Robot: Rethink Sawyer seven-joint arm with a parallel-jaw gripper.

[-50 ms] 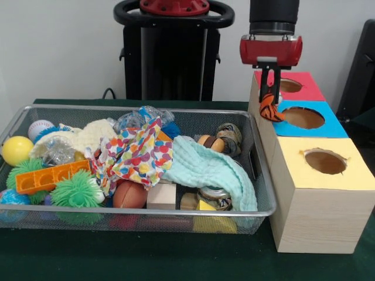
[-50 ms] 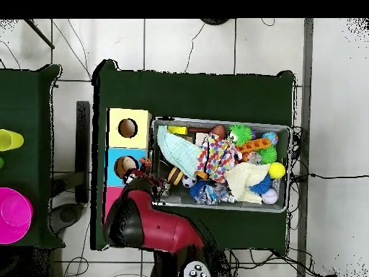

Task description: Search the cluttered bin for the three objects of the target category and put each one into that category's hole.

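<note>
Over on the left sits the wire bin (image 1: 258,193) on the dark green counter (image 1: 146,257), crammed with clutter: a yellow ball (image 1: 16,150), an orange block tray (image 1: 51,177), green spiky balls (image 1: 77,191), a spotted cloth (image 1: 136,155) and a mint cloth (image 1: 205,170). To the right stand the wooden boxes; above the blue hole (image 1: 303,117) hangs the claw (image 1: 269,105), clamped on a small orange toy with black stripes, held near the hole's left rim, with the red hole (image 1: 289,86) behind and the yellow hole (image 1: 325,161) in front.

light: even, bright indoor | shadows: soft, faint | glare: slight | blur: mild
</note>
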